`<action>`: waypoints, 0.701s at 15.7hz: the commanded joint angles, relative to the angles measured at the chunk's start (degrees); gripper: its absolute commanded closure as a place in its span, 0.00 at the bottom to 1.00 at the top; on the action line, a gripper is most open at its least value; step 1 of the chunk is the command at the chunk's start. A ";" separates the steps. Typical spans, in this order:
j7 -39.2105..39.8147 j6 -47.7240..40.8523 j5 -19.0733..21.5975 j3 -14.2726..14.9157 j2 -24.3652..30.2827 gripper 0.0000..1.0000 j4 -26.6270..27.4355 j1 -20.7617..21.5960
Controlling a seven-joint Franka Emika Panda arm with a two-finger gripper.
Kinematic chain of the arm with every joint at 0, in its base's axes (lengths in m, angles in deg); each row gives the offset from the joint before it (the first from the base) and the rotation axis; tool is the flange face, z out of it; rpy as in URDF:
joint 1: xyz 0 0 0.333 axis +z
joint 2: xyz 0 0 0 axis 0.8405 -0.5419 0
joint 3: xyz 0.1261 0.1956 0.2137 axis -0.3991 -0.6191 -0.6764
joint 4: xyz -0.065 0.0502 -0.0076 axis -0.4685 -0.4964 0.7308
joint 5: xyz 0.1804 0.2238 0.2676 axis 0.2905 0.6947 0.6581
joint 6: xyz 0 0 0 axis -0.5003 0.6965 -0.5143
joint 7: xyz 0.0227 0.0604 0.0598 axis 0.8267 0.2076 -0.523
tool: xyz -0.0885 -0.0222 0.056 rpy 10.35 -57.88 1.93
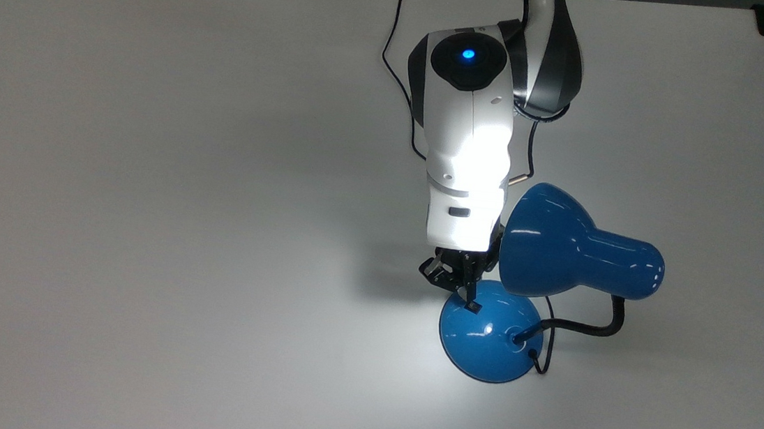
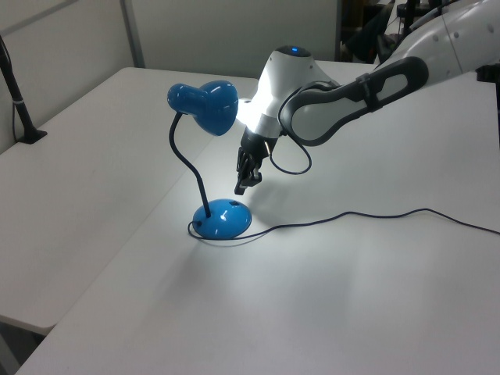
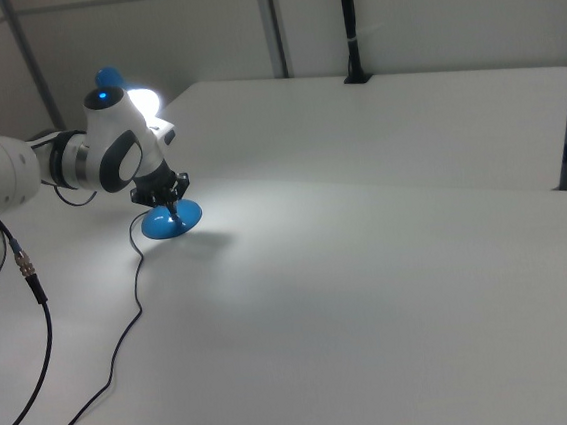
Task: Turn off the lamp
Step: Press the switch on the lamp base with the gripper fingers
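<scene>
The lamp [image 1: 527,305] stands on the white surface [image 1: 143,219] in the lower right of the top view. Its round blue base [image 1: 489,340] rests flat, and the black neck [image 1: 588,325] rises from the base's right side in the top view and curves up to the blue shade [image 1: 561,249]. The shade hangs above and slightly past the base's upper edge in the top view, its wide mouth facing the top view's left. A bright pool of light lies on the surface around the base, and the arm's white casing [image 1: 466,180] glares where it sits in front of the shade's mouth.

In the left view the lamp [image 2: 207,164] is left of centre, with its base [image 2: 223,219] below the shade [image 2: 205,105] and the thin cord [image 2: 375,215] trailing off to the left view's right edge. In the right view the base [image 3: 172,219] shows at the upper left, and the cord [image 3: 124,328] runs down toward the lower left.

The gripper [image 1: 467,294] points down at the base's upper left rim in the top view, right by the small black switch [image 1: 474,307]. Its fingers [image 1: 469,294] look clenched together into one narrow tip, grasping nothing. In the top view the tip seems to reach the switch. In the left view the gripper [image 2: 244,186] appears just above the base, so I cannot tell whether they touch. In the right view the gripper [image 3: 171,209] sits directly over the base.
</scene>
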 commanded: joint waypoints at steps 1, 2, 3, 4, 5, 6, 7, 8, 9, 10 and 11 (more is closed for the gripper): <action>0.83 1.80 1.13 1.12 -3.19 1.00 -3.35 0.76; 0.92 2.59 1.04 1.12 -3.80 1.00 -3.35 0.76; 1.01 2.69 0.87 1.21 -3.98 1.00 -3.26 0.93; 1.18 2.69 0.52 1.21 -4.07 1.00 -2.83 1.54; 1.19 2.69 0.25 1.47 -4.42 1.00 -2.56 1.81; 1.36 2.69 0.25 1.82 -4.60 1.00 -1.86 1.81; 1.45 2.69 -0.01 2.00 -4.60 1.00 -1.42 1.81; 1.45 2.69 -0.54 2.00 -4.51 1.00 -1.07 1.90; 1.36 2.69 -1.06 2.00 -4.34 1.00 -0.63 1.99; 1.36 2.69 -1.24 2.00 -3.64 1.00 0.51 1.90; 1.36 2.69 -1.25 2.00 -1.63 1.00 2.43 1.90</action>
